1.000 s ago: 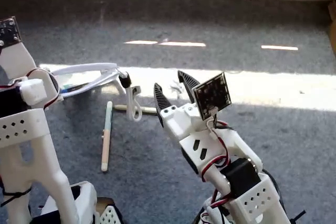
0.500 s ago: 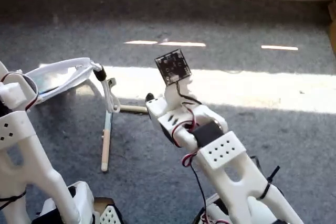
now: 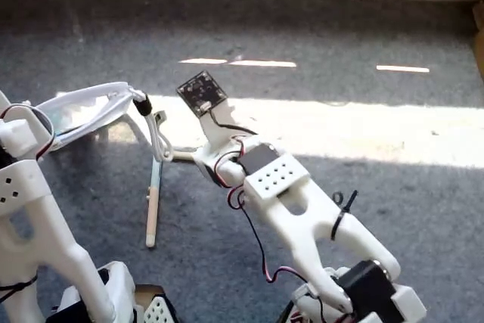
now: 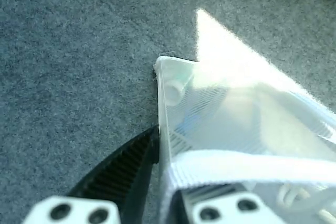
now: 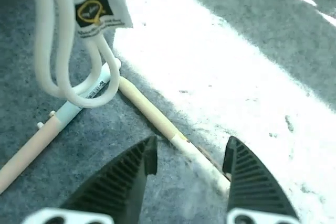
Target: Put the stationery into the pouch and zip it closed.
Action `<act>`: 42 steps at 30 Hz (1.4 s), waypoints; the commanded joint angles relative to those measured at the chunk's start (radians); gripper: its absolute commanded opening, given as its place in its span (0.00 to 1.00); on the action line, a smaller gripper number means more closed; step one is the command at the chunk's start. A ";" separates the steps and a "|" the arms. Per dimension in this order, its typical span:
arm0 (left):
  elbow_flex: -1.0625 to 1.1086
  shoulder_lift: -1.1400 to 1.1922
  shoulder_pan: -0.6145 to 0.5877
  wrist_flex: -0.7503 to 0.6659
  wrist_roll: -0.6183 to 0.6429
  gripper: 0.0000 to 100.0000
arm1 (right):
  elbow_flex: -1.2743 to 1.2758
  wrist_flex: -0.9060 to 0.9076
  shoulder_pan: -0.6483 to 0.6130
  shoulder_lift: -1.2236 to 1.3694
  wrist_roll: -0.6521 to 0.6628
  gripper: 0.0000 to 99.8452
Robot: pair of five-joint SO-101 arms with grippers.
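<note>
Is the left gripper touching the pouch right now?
Touching. In the left wrist view the left gripper has the pouch between its jaws, with the black jaw pressed against the pouch's side.

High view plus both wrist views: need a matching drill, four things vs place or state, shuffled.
Things:
1. pouch
2. cord loop
3. pencil
4. pen

Place or state:
A. lies on the carpet below the gap of the open right gripper
B. hangs from the pouch's zipper end
C. cream and pale blue, lying on the carpet
D. clamped in the left gripper

Pairs: 1-D, 2-B, 3-A, 4-C
</note>
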 commanded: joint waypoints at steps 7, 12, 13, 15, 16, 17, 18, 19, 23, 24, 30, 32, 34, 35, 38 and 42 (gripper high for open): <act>-0.005 -0.016 -0.010 -0.029 0.009 0.01 | -0.202 0.005 -0.022 0.199 0.057 0.20; -0.005 -0.016 -0.010 -0.029 0.009 0.01 | -0.271 0.005 -0.048 0.298 0.058 0.20; -0.005 -0.016 -0.010 -0.029 0.009 0.01 | -0.280 0.005 -0.059 0.312 0.058 0.20; -0.005 -0.016 -0.010 -0.029 0.009 0.01 | -0.297 0.005 -0.074 0.337 0.058 0.20; -0.005 -0.016 -0.010 -0.029 0.009 0.01 | -0.303 0.005 -0.077 0.346 0.058 0.20; -0.005 -0.016 -0.010 -0.029 0.009 0.01 | -0.308 0.005 -0.085 0.355 0.058 0.20; -0.005 -0.016 -0.010 -0.029 0.009 0.01 | -0.308 0.005 -0.091 0.363 0.058 0.20; -0.005 -0.016 -0.010 -0.029 0.008 0.01 | -0.308 0.004 -0.096 0.371 0.058 0.20; -0.005 -0.016 -0.010 -0.029 0.008 0.01 | -0.308 -0.001 -0.104 0.404 0.058 0.20; -0.005 -0.016 -0.010 -0.029 0.008 0.01 | -0.314 -0.001 -0.104 0.414 0.058 0.20; -0.005 -0.016 -0.010 -0.029 0.008 0.01 | -0.389 -0.001 -0.099 0.506 0.058 0.20; -0.005 -0.016 -0.010 -0.029 0.008 0.01 | -0.412 -0.001 -0.097 0.541 0.058 0.20; -0.005 -0.016 -0.010 -0.029 0.008 0.01 | -0.424 -0.001 -0.097 0.565 0.058 0.20; -0.005 -0.015 -0.010 -0.029 0.008 0.01 | -0.426 0.001 -0.096 0.573 0.058 0.20; -0.005 -0.015 -0.010 -0.029 0.008 0.01 | -0.424 0.002 -0.096 0.578 0.058 0.20; -0.005 -0.015 -0.010 -0.029 0.008 0.01 | -0.424 0.004 -0.093 0.581 0.058 0.20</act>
